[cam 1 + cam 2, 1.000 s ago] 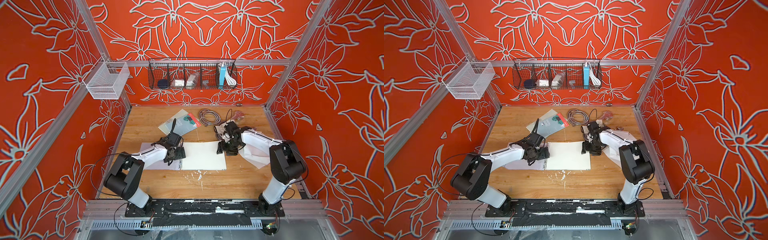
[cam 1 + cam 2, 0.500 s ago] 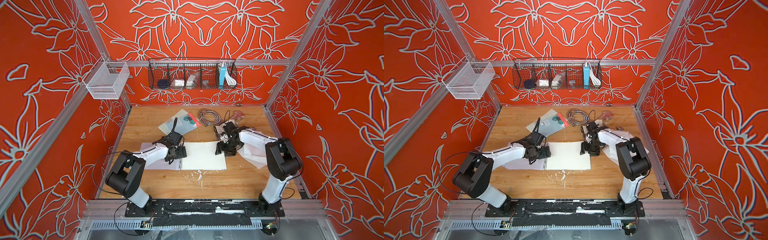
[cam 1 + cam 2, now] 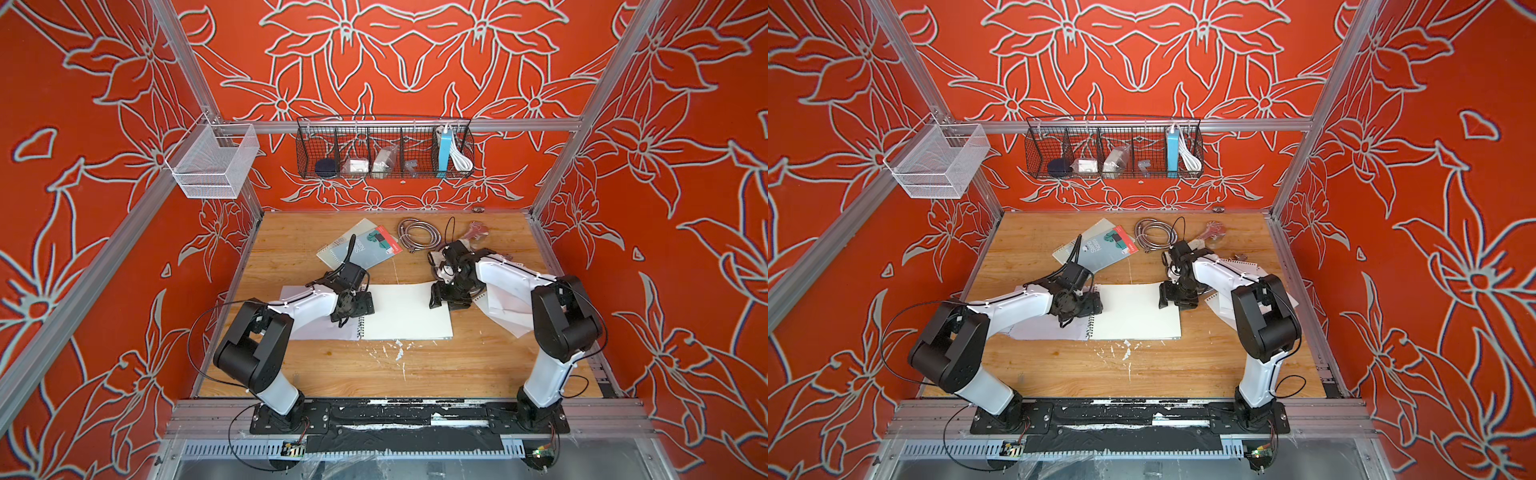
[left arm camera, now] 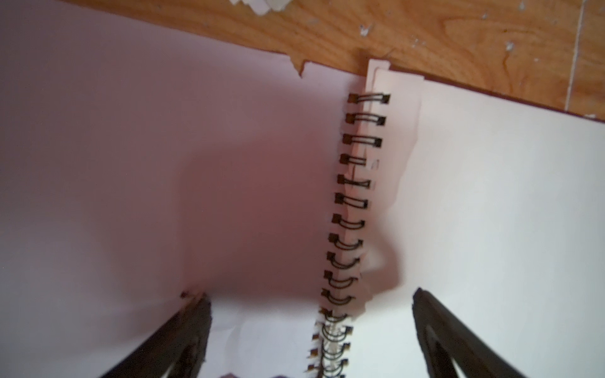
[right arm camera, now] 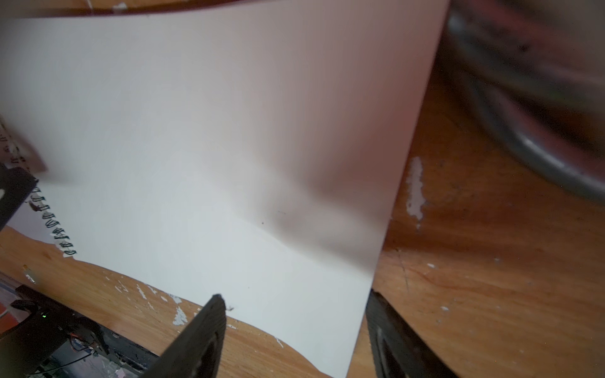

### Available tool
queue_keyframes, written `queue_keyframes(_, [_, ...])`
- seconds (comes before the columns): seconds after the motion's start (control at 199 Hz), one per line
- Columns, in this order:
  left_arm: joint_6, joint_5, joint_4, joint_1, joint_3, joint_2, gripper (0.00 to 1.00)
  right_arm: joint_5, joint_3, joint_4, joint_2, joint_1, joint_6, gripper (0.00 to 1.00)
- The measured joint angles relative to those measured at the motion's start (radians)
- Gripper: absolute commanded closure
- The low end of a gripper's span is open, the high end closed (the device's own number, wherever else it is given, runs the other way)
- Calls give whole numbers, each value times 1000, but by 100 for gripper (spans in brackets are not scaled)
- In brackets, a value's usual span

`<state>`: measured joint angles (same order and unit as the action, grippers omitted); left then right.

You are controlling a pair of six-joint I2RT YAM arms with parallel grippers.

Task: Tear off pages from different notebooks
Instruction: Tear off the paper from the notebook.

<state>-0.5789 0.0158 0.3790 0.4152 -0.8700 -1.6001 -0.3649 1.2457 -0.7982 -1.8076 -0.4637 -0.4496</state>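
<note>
Matt paper pages (image 4: 491,212); metal wire spiral (image 4: 355,204); scuffed wood table (image 3: 415,374)

Both top views are looking bright and even, light coming from above, arms (image 3: 307,303) throwing only soft shadows on the wooden table (image 3: 374,374). Wide lens is bending the frame posts (image 3: 604,70) outward at the edges, and the wall pattern (image 3: 727,257) is fringing blue there. Wrist views are coming out soft: the white page (image 4: 131,147) is picking up a pink cast, the spiral binding (image 4: 355,183) is blurring, a grey round thing (image 5: 537,153) is smearing completely.
</note>
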Motion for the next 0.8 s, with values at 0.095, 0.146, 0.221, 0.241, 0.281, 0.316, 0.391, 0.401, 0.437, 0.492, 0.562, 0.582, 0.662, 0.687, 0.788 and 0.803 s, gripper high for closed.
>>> queue_keyframes(0.095, [0,0,0,2,0,0,9,13,9,-19,0,-10,12,29])
queue_keyframes(0.146, [2,0,0,4,0,0,9,21,16,-32,0,-16,17,28])
queue_keyframes(0.221, [3,0,0,4,0,0,9,29,26,-46,-1,-24,24,28])
queue_keyframes(0.241, [3,0,0,4,0,0,9,32,30,-51,-2,-26,26,28])
queue_keyframes(0.281, [3,0,0,4,0,0,9,35,36,-59,-5,-29,31,28])
queue_keyframes(0.316, [3,0,0,4,0,0,9,36,39,-63,-6,-31,34,28])
queue_keyframes(0.391, [3,0,0,4,0,0,9,40,46,-76,-18,-35,42,27])
queue_keyframes(0.401, [3,0,0,4,0,0,9,40,48,-77,-19,-35,42,27])
queue_keyframes(0.437, [3,0,0,4,0,0,9,43,49,-80,-27,-37,45,27])
queue_keyframes(0.492, [3,0,0,4,0,0,9,43,50,-85,-38,-39,48,27])
queue_keyframes(0.562, [3,0,0,4,0,0,9,45,50,-91,-50,-41,49,27])
queue_keyframes(0.582, [3,0,0,4,0,0,9,47,50,-92,-51,-41,49,27])
queue_keyframes(0.662, [3,0,0,4,0,0,9,51,50,-94,-53,-41,50,27])
queue_keyframes(0.687, [3,0,0,4,0,0,9,51,50,-94,-53,-41,50,27])
queue_keyframes(0.788, [3,0,1,4,0,0,9,51,50,-93,-53,-41,51,27])
queue_keyframes(0.803, [3,0,0,4,0,0,9,51,50,-93,-53,-41,51,27])
